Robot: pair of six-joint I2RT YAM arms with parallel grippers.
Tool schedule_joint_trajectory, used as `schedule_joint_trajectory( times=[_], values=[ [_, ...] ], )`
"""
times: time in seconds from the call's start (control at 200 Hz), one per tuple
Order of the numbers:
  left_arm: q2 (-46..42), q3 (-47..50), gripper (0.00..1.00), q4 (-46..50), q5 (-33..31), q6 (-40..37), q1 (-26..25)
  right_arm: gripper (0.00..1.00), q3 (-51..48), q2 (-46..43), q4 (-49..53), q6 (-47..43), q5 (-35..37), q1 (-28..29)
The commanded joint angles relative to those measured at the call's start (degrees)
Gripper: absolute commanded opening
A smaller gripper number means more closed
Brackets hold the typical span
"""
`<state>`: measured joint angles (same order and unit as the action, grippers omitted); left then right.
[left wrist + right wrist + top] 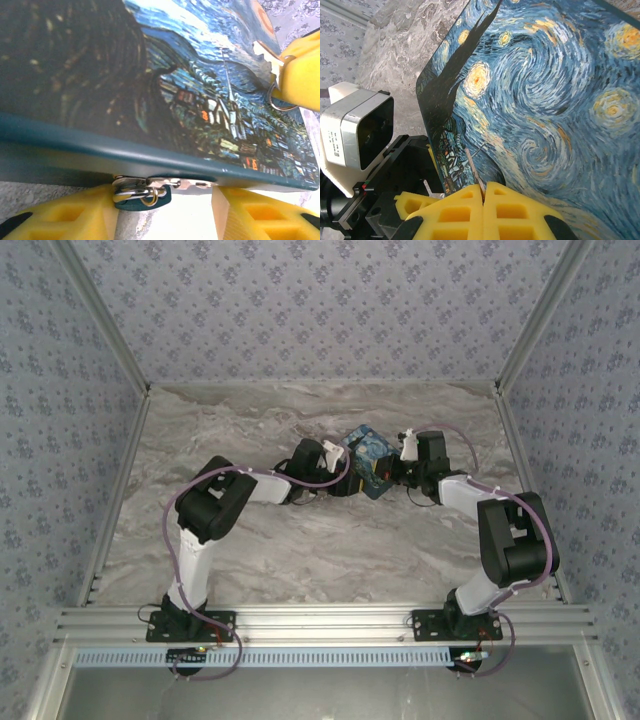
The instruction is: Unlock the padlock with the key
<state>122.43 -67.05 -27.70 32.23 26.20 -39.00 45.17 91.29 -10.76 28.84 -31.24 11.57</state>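
Note:
The tiny teal padlock (144,201) with its silver shackle hangs from the latch under the edge of the starry-night box (150,75). My left gripper (165,199) is open; its yellow fingers (65,215) flank the padlock, which rests against the left one. My right gripper (483,186) is shut on the key (474,167), a thin blade seen edge-on against the painted box (560,90). In the left wrist view the key's ring (280,103) hangs by the right gripper's yellow finger (302,75). From above, the left gripper (338,462) and right gripper (397,472) meet at the box (365,452).
The box stands tilted mid-table on the marble top (300,550). The left arm's wrist camera (355,130) sits close beside the box. Patterned walls (60,440) enclose the table on three sides.

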Motion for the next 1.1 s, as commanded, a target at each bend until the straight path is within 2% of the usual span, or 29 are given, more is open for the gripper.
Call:
schedule_joint_trajectory(
  times=[0.0, 0.715, 0.914, 1.099],
  values=[
    [2.5, -1.2, 0.49, -0.6, -0.1, 1.3, -0.9, 0.0, -0.9, 1.6, 5.8, -0.9, 1.4, 1.1],
    [2.6, -0.9, 0.32, -1.7, -2.2, 4.2, -1.6, 0.0, -0.6, 1.1, 5.4, -0.6, 1.6, 1.7],
    [0.1, 0.8, 0.3, -2.6, -2.5, 5.1, -1.5, 0.0, 0.5, -2.2, 6.1, -1.1, 1.9, 1.6],
    [-3.0, 3.4, 0.27, -4.6, -2.4, 8.2, -1.5, 0.0, 1.9, -9.2, 8.7, -3.1, 3.4, 1.7]
  ],
)
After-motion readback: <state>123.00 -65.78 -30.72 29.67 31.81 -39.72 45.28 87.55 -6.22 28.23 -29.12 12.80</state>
